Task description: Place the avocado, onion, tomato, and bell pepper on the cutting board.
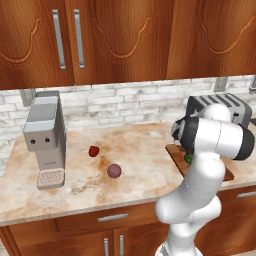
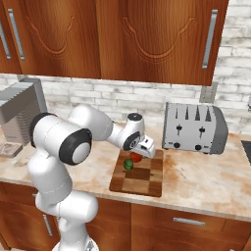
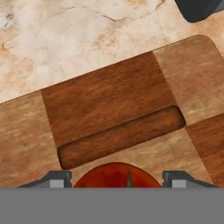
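Note:
My gripper point(image 2: 138, 155) is shut on the orange-red tomato point(image 2: 135, 157), which sits between its two fingertips point(image 3: 59, 178) just over the far part of the dark brown cutting board point(image 2: 147, 180). The tomato point(image 3: 116, 175) fills the gap between the jaws above the board's handle groove. Beside it on the board rests the dark green avocado point(image 2: 128, 164), partly hidden behind my arm in the left base view point(image 1: 188, 158). On the counter to the left lie the purplish onion point(image 1: 114, 171) and the deep red bell pepper point(image 1: 93, 150), both well away from the gripper.
A grey coffee machine point(image 1: 46, 137) stands at the counter's left end. Behind and to the right of the board is a silver toaster point(image 2: 194, 127). Wooden cabinets hang above, and the brick wall closes the back of the marble counter point(image 2: 206, 181).

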